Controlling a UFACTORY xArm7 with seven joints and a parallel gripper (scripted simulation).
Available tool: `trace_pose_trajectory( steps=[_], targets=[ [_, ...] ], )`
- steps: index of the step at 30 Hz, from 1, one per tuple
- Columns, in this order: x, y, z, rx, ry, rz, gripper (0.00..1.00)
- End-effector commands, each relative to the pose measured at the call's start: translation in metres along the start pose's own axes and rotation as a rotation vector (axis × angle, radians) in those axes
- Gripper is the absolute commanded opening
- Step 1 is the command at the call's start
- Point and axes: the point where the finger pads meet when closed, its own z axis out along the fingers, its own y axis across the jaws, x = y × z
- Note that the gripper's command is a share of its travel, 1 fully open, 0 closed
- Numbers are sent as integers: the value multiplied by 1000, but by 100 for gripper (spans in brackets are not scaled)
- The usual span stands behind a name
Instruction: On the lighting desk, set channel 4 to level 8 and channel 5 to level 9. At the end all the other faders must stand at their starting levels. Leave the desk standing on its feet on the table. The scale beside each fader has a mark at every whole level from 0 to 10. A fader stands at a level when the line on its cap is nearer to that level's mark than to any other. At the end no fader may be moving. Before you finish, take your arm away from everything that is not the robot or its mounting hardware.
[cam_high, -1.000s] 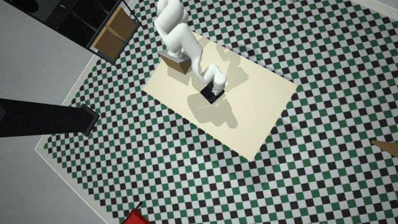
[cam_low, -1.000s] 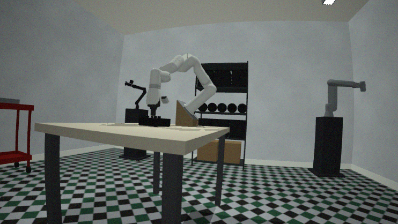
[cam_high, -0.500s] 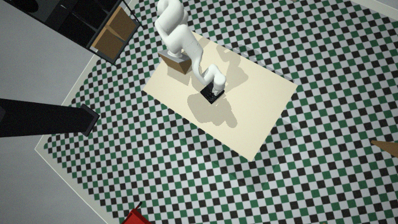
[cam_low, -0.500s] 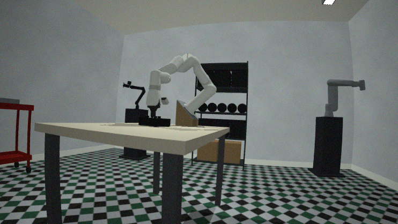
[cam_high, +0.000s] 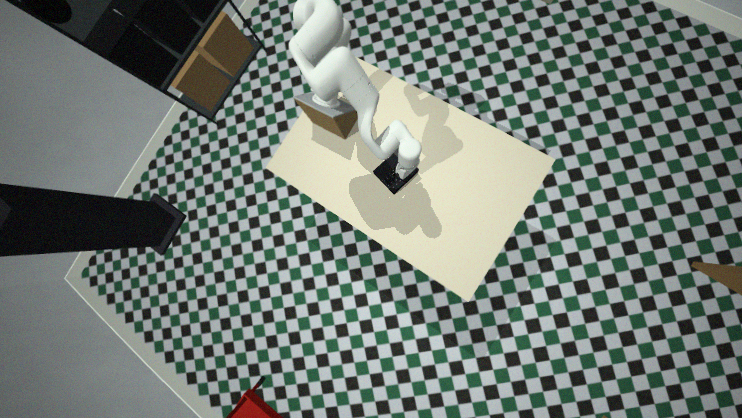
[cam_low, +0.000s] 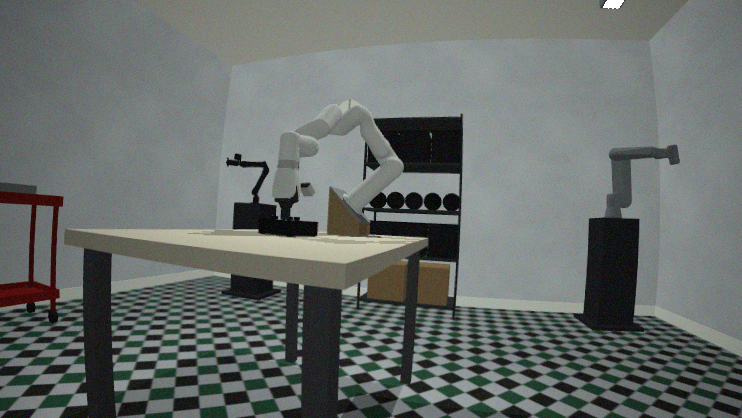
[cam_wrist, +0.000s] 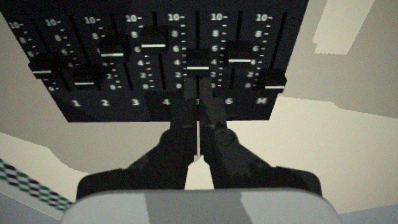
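Below, closed hand (cam_wrist: 198, 90) behind channel-5 fader (cam_wrist: 198, 60)

the white arm (cam_low: 363, 135) arches up and over, wrist pointing straight down, gripper (cam_wrist: 198, 95) fingers pressed together, holding nothing.

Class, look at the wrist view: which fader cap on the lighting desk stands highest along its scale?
The channel 4 fader cap: its white line sits just above the 6 mark, above every other cap's line.

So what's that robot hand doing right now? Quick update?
Hand shut, holding nothing, fingertips just below channel 5's fader cap. Channel 4's cap sits higher on its scale. Lighting desk flat on the table. Nothing in the way.
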Motion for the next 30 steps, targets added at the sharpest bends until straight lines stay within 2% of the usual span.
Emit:
trace_pose_trajectory(
  steps=[1,30],
  targets=[
    [-2,0,-2,1,-5,0,0],
    [4,0,-2,1,-5,0,0]
  ],
)
